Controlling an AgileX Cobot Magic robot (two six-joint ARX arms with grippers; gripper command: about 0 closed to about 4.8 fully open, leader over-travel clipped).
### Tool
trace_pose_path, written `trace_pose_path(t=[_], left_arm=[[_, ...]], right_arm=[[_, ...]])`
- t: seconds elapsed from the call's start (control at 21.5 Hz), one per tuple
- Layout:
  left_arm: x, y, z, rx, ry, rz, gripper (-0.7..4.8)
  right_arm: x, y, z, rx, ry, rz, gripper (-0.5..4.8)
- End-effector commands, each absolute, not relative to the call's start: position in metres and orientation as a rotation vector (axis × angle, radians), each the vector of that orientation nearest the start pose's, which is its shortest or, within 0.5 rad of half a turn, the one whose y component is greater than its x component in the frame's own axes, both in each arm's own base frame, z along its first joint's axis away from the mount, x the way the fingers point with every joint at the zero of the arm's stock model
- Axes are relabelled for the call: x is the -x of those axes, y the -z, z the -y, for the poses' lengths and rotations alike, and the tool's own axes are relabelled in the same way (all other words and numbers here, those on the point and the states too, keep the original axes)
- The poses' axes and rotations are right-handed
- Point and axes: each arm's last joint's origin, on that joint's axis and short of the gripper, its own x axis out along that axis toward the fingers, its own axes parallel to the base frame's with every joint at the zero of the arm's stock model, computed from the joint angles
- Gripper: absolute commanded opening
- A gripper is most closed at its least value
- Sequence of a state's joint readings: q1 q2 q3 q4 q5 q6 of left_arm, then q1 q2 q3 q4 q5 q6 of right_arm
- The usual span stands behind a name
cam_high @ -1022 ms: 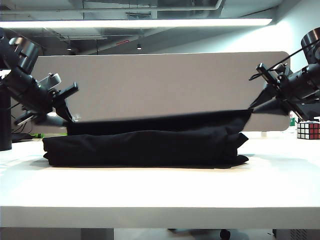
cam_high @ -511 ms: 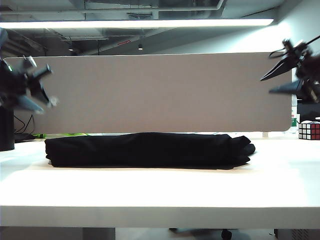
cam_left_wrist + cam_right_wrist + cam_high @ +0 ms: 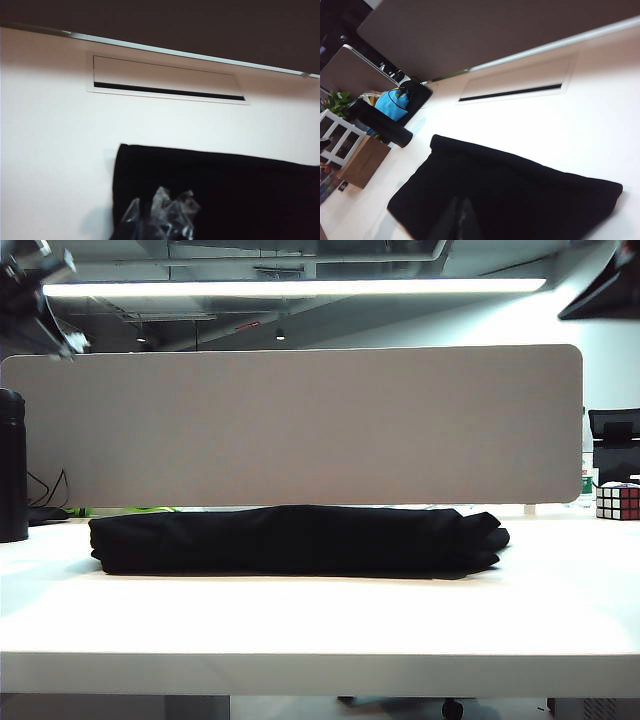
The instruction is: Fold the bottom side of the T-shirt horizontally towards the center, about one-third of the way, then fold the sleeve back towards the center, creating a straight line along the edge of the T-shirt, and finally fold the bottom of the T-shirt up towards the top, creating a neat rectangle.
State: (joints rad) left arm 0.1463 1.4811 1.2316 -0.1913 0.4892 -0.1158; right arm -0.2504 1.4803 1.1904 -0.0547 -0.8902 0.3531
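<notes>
Both arms have risen since the earlier frames: a second ago each claw held an end of the black cloth above the pile; now the left claw (image 3: 40,295) sits at the top left corner of the exterior view and the right claw (image 3: 605,290) at the top right corner, both high above the tabletop (image 3: 320,620) and well clear of the garment. Left claw (image 3: 160,220): fingers together, tips wrapped in crinkled clear film, nothing held. Right claw (image 3: 460,220): two dark fingers pressed together, nothing held.

One T-shirt (image 3: 295,538), plain black soft cloth, lies folded into a long low bundle of stacked layers across the middle of the white tabletop. Its left end is squared; its right end shows rounded, slightly uneven folds. From the wrist views the bundle reads as a flat, roughly rectangular slab (image 3: 220,195) (image 3: 510,195).

One grey fabric-faced partition panel (image 3: 300,420) with rounded corners stands behind the shirt. One multicoloured puzzle cube (image 3: 617,500) rests at far right. One black cylindrical flask (image 3: 12,465) stands at far left. One rectangular cable slot (image 3: 165,86) is set into the tabletop beyond the shirt.
</notes>
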Motion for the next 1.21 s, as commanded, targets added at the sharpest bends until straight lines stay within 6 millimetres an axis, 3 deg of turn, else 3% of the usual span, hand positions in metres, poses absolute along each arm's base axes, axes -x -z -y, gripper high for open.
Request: trace_pose_path(t=[0.05, 0.14, 0.23, 0.56, 0.65, 0.98, 1.21], left_arm=[[-0.297, -0.326, -0.038, 0.262, 0.293, -0.425, -0.05], [-0.272, -0.323, -0.035, 0.27, 0.286, -0.417, -0.05], [-0.227, -0.309, -0.027, 0.282, 0.276, -0.398, -0.05], [-0.151, -0.276, -0.015, 0.281, 0.223, -0.298, -0.05], [-0.134, -0.27, -0.012, 0.256, 0.196, -0.245, -0.05], [-0.114, -0.258, -0.01, 0.243, 0.145, -0.178, -0.05], [-0.111, -0.241, -0.007, 0.245, 0.167, -0.199, -0.05]], right_arm=[[-0.289, -0.336, 0.059, -0.486, -0.559, -0.367, -0.03], [-0.267, -0.339, 0.059, -0.472, -0.527, -0.335, -0.03], [-0.234, -0.334, 0.056, -0.465, -0.506, -0.31, -0.03], [-0.198, -0.29, 0.041, -0.53, -0.522, -0.386, -0.03], [-0.184, -0.288, 0.032, -0.503, -0.527, -0.364, -0.03], [-0.143, -0.285, 0.018, -0.433, -0.448, -0.269, -0.03], [-0.112, -0.269, 0.011, -0.398, -0.388, -0.203, -0.04]])
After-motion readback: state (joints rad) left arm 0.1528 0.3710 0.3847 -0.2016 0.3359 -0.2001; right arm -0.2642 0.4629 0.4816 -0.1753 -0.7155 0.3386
